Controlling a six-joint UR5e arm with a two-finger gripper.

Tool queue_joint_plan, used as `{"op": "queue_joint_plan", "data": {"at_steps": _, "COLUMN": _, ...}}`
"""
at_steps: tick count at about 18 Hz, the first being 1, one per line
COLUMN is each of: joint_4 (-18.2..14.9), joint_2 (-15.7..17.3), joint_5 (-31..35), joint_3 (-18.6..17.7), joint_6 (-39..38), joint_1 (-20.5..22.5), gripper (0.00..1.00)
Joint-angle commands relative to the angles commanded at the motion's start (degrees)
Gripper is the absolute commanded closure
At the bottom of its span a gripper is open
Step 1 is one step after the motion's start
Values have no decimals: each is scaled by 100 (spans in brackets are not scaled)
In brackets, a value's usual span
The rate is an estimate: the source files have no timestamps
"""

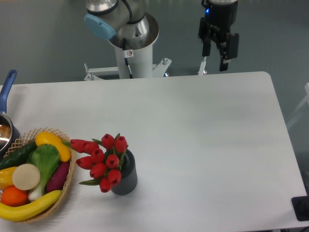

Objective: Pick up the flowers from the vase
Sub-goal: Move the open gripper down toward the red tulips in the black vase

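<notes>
Standing in the small dark grey ribbed cylinder vase (126,178), the tied bunch of red tulip buds with green leaves (103,161) sits near the front edge of the white rectangular table (207,145), left of the middle and just beside the woven wicker basket (70,178) that fills the front left corner. The vase stands upright with its round mouth up. The flowers do not rise straight out of it: the long axis of the bunch leans over the vase's left rim, with the buds fanning toward the left edge of the table and the outermost pair reaching almost to the basket. The stems are hidden inside the vase.

The basket holds colourful toy produce: a yellow banana (29,207) along its front, an orange fruit (13,195), a white round slice (26,176), a leafy green piece (44,162), a purple piece (59,176), a dark green cucumber (17,155) and a yellow pepper (52,143). A metal pot with a blue handle (7,94) pokes in at the left edge.

The black two-finger gripper (216,52) hangs above the back edge of the table, toward the back right corner, well apart from the flowers; its fingers point down with a clear gap between them and nothing held. The arm's white base column (131,50) stands behind the back edge and carries a small sticker whose marking is too small to read
</notes>
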Motion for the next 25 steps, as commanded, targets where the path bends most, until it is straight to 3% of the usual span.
{"op": "queue_joint_plan", "data": {"at_steps": 10, "joint_4": 17, "joint_2": 17, "joint_5": -360, "joint_3": -61, "joint_6": -1325, "joint_1": -17, "gripper": 0}}
{"op": "queue_joint_plan", "data": {"at_steps": 18, "joint_4": 26, "joint_2": -9, "joint_5": -369, "joint_3": -210, "joint_6": -2634, "joint_1": -333, "gripper": 0}}
{"op": "queue_joint_plan", "data": {"at_steps": 22, "joint_4": 490, "joint_2": -53, "joint_5": -798, "joint_3": -395, "joint_6": -3531, "joint_1": -527, "gripper": 0}}
{"op": "queue_joint_plan", "data": {"at_steps": 25, "joint_4": 939, "joint_2": -44, "joint_5": -1666, "joint_3": -780, "joint_6": -4225, "joint_1": -571, "gripper": 0}}
